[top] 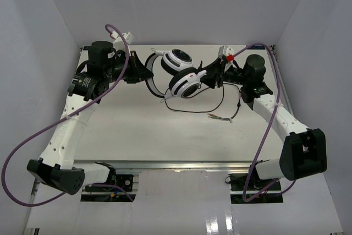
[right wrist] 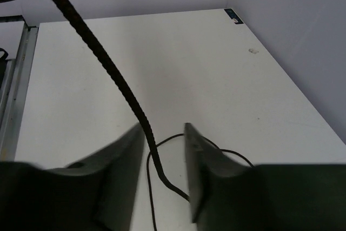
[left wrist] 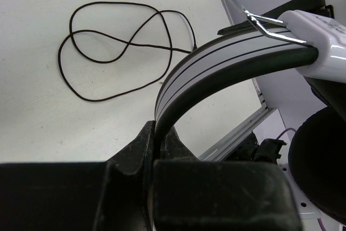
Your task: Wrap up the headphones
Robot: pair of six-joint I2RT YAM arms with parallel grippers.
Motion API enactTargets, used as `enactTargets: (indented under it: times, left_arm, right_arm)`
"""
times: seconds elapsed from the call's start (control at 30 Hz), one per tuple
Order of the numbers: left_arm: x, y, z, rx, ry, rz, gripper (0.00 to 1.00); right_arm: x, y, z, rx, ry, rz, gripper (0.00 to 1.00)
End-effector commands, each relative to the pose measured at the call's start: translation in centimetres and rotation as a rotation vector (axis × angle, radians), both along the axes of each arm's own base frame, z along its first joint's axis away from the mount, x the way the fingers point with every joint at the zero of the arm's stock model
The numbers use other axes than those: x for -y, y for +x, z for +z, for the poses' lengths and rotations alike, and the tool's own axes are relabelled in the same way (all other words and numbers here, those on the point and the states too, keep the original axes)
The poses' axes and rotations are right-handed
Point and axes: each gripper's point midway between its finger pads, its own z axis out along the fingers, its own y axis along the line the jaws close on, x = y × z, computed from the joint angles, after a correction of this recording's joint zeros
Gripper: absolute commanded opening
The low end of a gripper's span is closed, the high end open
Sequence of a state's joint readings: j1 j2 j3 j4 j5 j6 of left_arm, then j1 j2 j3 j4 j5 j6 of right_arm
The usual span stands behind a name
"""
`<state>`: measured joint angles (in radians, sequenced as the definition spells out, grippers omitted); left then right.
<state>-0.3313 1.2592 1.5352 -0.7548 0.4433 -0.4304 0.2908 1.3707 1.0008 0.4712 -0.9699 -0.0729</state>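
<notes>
The headphones (top: 184, 85) are held up at the back middle of the table, two white-and-black ear cups close together. My left gripper (top: 144, 75) is shut on the white headband (left wrist: 216, 58), which rises from between its fingers (left wrist: 135, 150). The thin dark cord (top: 190, 109) lies in loops on the table, its coloured plugs (top: 221, 118) to the right; the loops also show in the left wrist view (left wrist: 108, 47). My right gripper (top: 211, 78) sits beside the lower ear cup. Its jaws are open, and the cord (right wrist: 108, 68) runs down through the gap (right wrist: 165, 133).
White walls close in the table (top: 110, 136) on the left, back and right. Purple robot cables (top: 33, 136) arc beside both arms. A metal rail (top: 181, 164) runs along the table's near edge. A red tag (top: 229, 57) sits on the right wrist.
</notes>
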Motion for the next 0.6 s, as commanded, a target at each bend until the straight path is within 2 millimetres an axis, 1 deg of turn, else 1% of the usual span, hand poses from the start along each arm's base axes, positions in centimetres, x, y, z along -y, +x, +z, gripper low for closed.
enactTargets:
  times: [0.0,0.03,0.07,0.1,0.2,0.27,0.3,0.37,0.43,0.47,0.57]
  left_arm:
    - [0.5,-1.8,2.7,0.07,-0.079,-0.044,0.0]
    - [0.5,-1.8,2.2,0.066,-0.071,-0.043,0.0]
    - [0.4,-1.8,1.9,0.064,-0.066,-0.04,0.0]
    - [0.2,-1.7,1.5,0.062,-0.058,-0.03,0.0]
    - [0.1,-1.4,-0.3,0.054,-0.036,-0.024,0.0]
    - [0.8,-1.6,-1.1,0.046,-0.061,-0.064,0.0]
    - [1.3,-1.5,-1.0,0.057,-0.086,-0.088,0.0]
    - [2.1,-1.7,-1.2,0.039,-0.139,-0.119,0.0]
    - [2.7,-1.6,-0.7,0.036,-0.179,-0.143,0.0]
    - [3.0,-1.5,-0.3,0.038,-0.201,-0.149,0.0]
    - [3.5,-0.9,0.7,0.048,-0.251,-0.149,0.0]
  right_arm:
    - [0.1,0.1,3.2,0.064,0.04,-0.018,0.15]
    - [0.4,0.1,3.6,0.079,0.033,-0.04,0.09]
    - [0.9,0.5,3.9,0.091,0.026,-0.089,0.08]
    - [1.4,0.7,4.1,0.105,0.018,-0.128,0.08]
    - [2.9,0.3,5.0,0.127,-0.032,-0.22,0.08]
    - [3.3,-0.3,4.6,0.105,-0.058,-0.228,0.08]
    - [3.3,-0.7,4.0,0.085,-0.07,-0.219,0.08]
    - [2.8,-1.4,2.9,0.042,-0.087,-0.171,0.08]
    - [2.1,-2.1,1.4,-0.008,-0.106,-0.116,0.08]
    - [1.4,-2.9,0.7,-0.029,-0.115,-0.058,0.08]
    - [-0.3,-5.0,-0.4,-0.043,-0.139,0.04,0.08]
